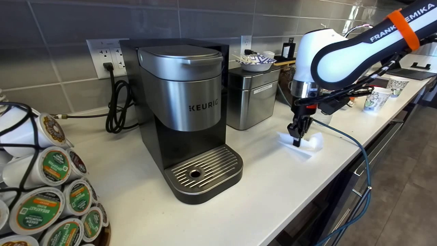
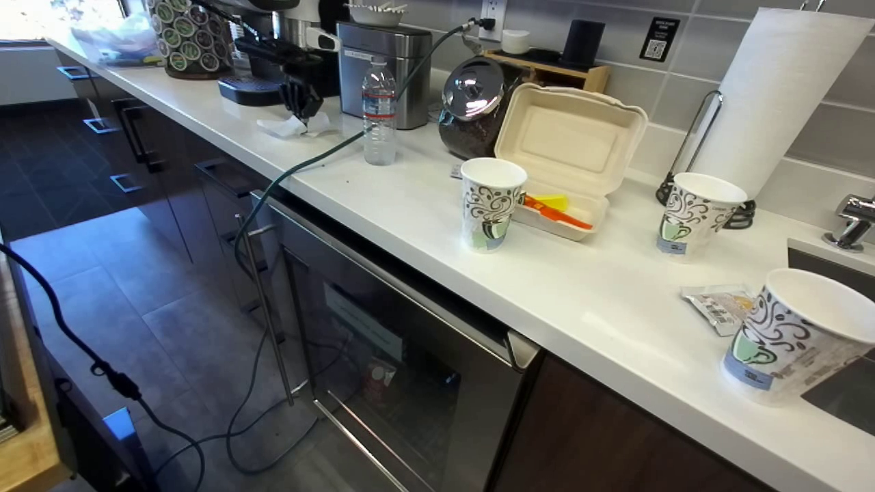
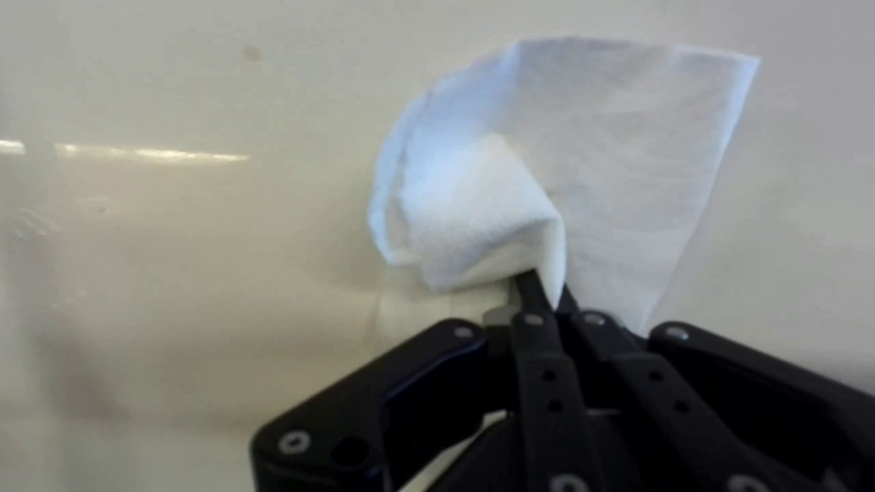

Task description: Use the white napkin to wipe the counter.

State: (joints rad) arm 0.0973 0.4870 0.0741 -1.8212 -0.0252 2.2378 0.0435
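Note:
The white napkin [image 1: 316, 140] is crumpled and lies on the white counter [image 1: 143, 208], to the right of the coffee maker in this exterior view. My gripper [image 1: 296, 142] points down with its fingertips at the napkin. In the wrist view the gripper [image 3: 547, 294] is shut, with a fold of the napkin [image 3: 622, 150] pinched between the fingertips. The rest of the napkin spreads out on the counter [image 3: 205, 273] ahead of the fingers. A small spot [image 3: 252, 53] shows on the counter. In an exterior view the napkin [image 2: 277, 128] lies under the gripper [image 2: 305, 117].
The Keurig coffee maker [image 1: 187, 102] and a steel bin [image 1: 254, 99] stand near the napkin. A water bottle [image 2: 379, 116] stands close to the gripper. A blue-green cable [image 2: 314, 160] crosses the counter edge. A paper cup [image 2: 491, 205] and a takeout box [image 2: 574, 137] stand farther along.

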